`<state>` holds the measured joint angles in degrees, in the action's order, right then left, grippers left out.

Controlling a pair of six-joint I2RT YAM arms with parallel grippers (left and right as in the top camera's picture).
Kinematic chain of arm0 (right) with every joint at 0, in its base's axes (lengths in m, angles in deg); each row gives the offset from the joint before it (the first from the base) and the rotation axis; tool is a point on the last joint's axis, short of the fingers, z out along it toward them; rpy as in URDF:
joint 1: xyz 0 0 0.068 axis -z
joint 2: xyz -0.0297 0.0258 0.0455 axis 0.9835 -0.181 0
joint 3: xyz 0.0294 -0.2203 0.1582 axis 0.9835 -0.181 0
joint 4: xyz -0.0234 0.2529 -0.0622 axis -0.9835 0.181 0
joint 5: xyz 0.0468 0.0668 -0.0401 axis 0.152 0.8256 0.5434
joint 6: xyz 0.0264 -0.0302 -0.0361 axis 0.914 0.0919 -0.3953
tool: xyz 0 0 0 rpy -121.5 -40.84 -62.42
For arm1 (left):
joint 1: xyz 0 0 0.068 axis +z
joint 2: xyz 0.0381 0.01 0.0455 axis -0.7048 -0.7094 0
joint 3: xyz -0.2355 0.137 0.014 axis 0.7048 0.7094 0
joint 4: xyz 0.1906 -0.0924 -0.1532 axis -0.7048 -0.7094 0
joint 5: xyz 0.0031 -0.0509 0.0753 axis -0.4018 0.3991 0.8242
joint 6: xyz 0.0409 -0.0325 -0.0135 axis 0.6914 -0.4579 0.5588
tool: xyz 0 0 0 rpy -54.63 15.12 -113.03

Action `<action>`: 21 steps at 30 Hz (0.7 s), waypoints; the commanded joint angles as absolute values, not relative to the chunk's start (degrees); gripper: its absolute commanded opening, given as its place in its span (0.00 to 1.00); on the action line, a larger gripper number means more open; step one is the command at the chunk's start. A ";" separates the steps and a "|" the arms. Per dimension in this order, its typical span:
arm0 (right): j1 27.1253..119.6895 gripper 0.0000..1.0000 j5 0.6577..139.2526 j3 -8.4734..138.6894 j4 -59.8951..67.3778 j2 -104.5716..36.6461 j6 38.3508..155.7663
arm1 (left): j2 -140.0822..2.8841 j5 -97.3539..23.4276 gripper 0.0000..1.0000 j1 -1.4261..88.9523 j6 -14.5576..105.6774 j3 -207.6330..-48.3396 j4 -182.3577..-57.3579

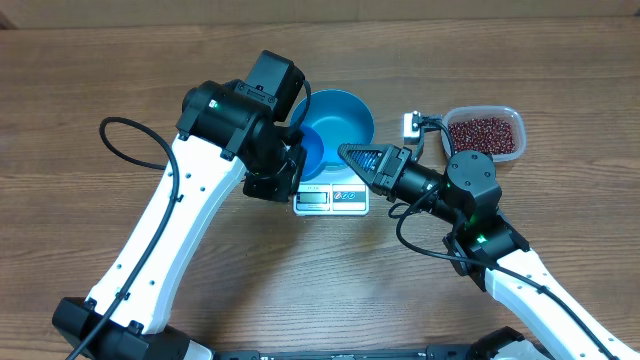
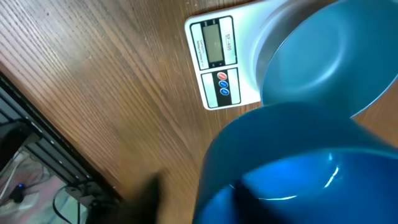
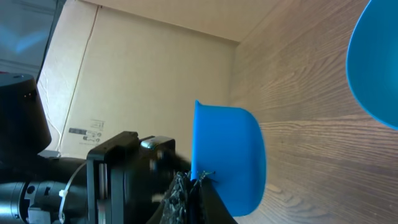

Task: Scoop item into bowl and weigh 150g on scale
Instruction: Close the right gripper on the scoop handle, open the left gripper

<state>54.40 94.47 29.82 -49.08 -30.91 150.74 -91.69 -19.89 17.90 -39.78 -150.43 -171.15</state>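
My right claw [image 3: 199,180] pinched shut on rim of small bright blue plastic scoop [image 3: 230,155]; my left claw [image 1: 295,158] opposite, at same scoop, gap: cannot tell; round deep blue bowl [image 1: 345,112] beside right claw, on flat white scale [image 1: 331,198]; dark red beans [image 1: 485,133] in clear tub [image 1: 512,112] behind right claw.

The overhead view looks straight down from high above on the desk [image 1: 300,290]. The left wrist view looks down from close above the scale [image 2: 217,56] and bowl [image 2: 329,62]. The right wrist view faces left along the desk, close on the scoop [image 3: 230,155]. All three share bowl and scoop.
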 commanded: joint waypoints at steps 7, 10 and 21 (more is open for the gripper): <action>54.18 0.04 93.42 30.74 -48.86 -30.61 150.43 | -91.87 -19.54 1.00 17.79 -40.35 -150.61 -170.62; 54.18 0.04 92.35 30.74 -48.42 -30.61 150.28 | -91.65 -20.07 1.00 17.79 -38.86 -150.74 -170.49; 55.93 0.04 90.47 30.74 -45.12 -30.61 147.26 | -85.44 -19.13 1.00 17.85 -31.72 -151.15 -170.29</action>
<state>54.88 91.47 29.82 -44.99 -30.94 148.90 -89.90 -19.87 17.90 -35.65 -150.43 -170.21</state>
